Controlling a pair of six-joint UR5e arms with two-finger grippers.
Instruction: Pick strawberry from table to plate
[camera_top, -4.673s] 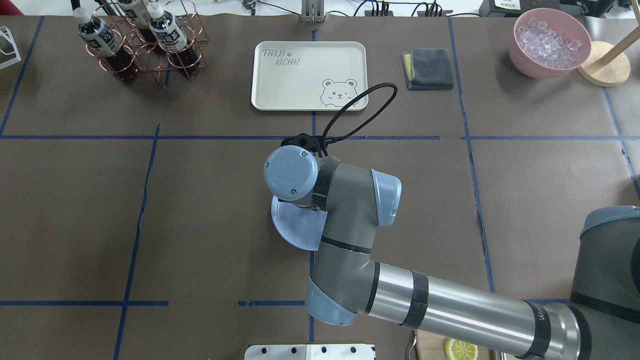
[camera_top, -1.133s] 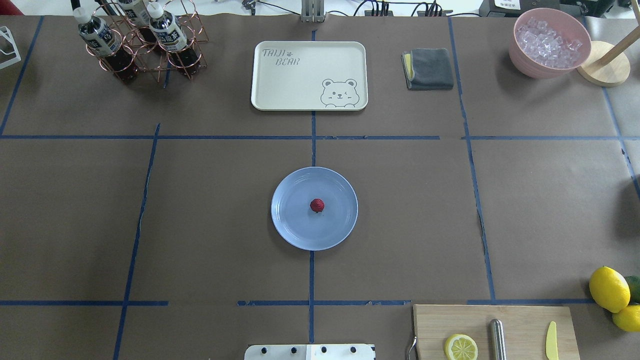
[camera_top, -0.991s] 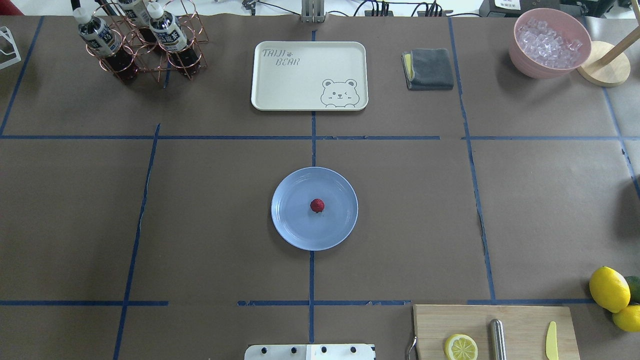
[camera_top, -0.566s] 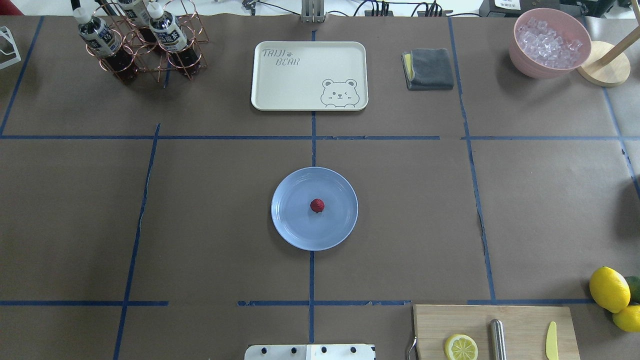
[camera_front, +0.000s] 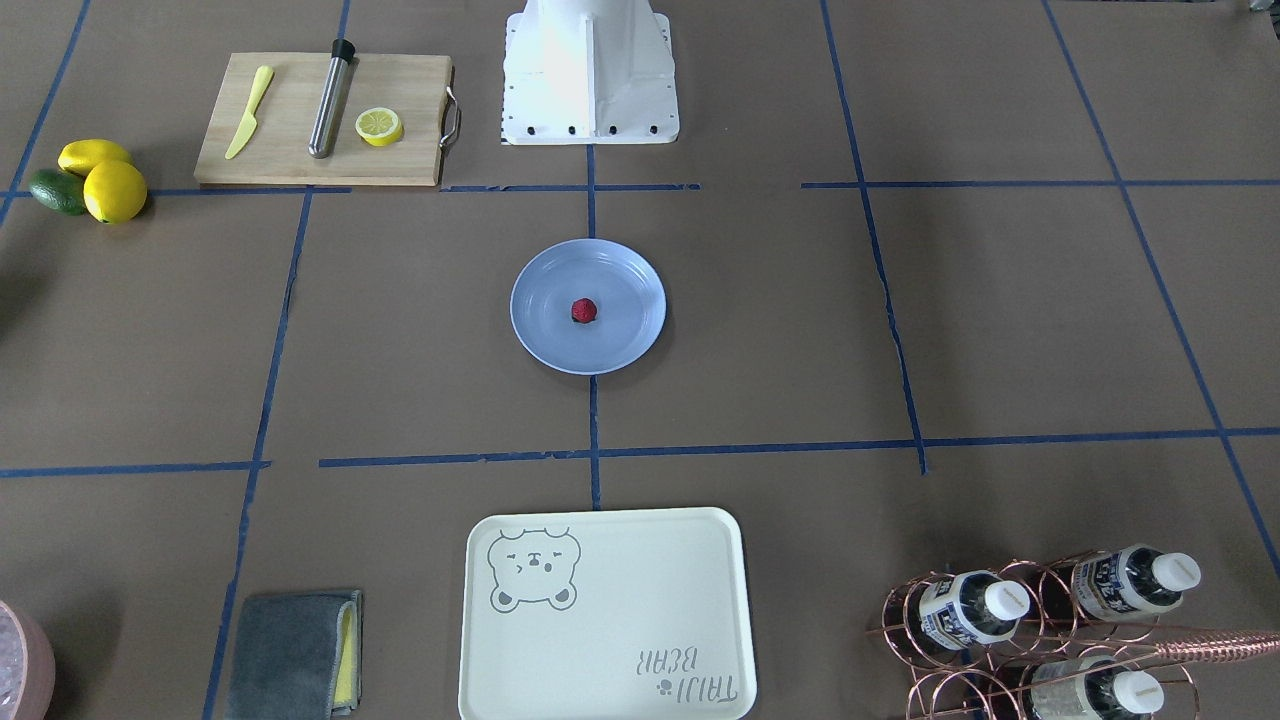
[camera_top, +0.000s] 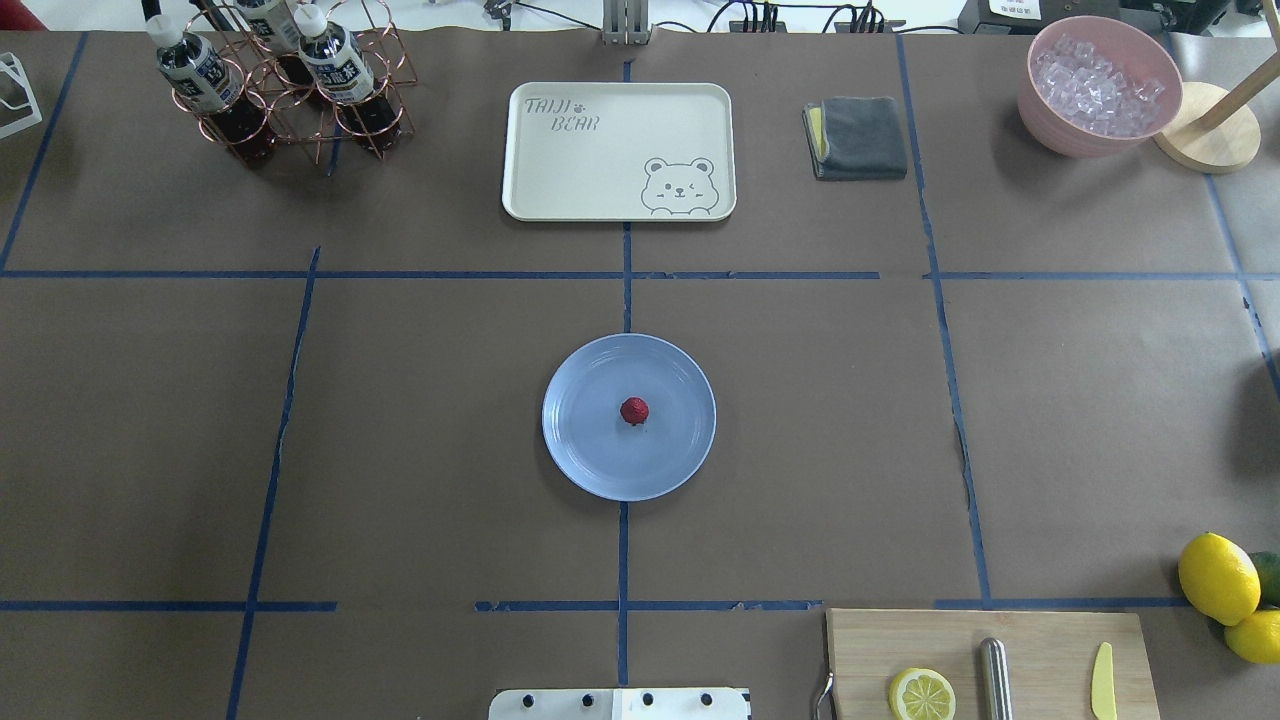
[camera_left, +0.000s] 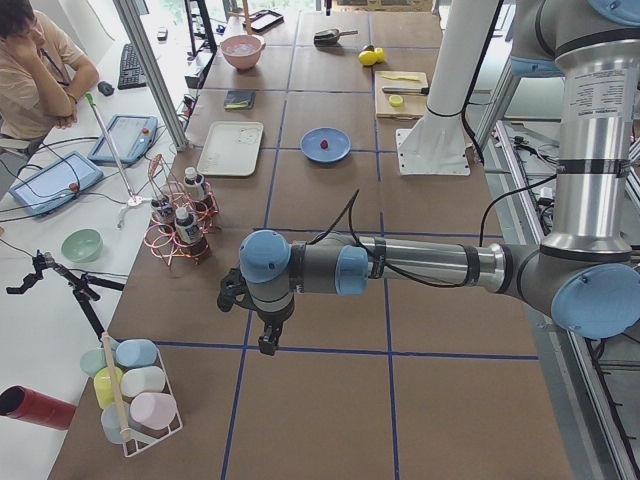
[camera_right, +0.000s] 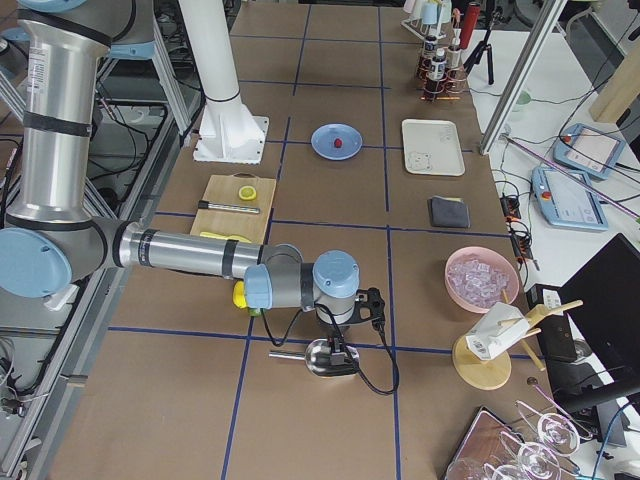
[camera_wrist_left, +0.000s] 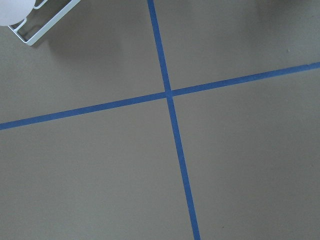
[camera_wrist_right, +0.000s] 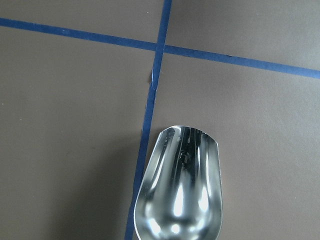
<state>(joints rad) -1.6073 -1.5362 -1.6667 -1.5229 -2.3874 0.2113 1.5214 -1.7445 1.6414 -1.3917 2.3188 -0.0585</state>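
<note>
The strawberry (camera_top: 634, 410) is a tiny dark-red berry lying at the centre of the round light-blue plate (camera_top: 580, 470), which rests mid-table (camera_top: 420, 420). The front-facing view shows the same strawberry (camera_front: 583, 311) on the plate (camera_front: 540, 340). Neither gripper is near it. My left gripper (camera_left: 268, 345) hangs over the table's far left end, seen only from the left side. My right gripper (camera_right: 338, 355) hangs low over the far right end, seen clearly only from the right side. I cannot tell whether either is open or shut.
A cream bear tray (camera_top: 600, 150) lies behind the plate. A bottle rack (camera_top: 280, 80), grey cloth (camera_top: 858, 137) and pink ice bowl (camera_top: 1100, 85) line the back. A cutting board (camera_top: 1040, 660) and lemons (camera_top: 1218, 577) sit front right. A metal scoop (camera_wrist_right: 180, 190) lies under my right wrist.
The right arm that covered the plate 4.7 s ago has left the overhead view, and the strawberry shows on the plate. Nothing has moved over the last second.
</note>
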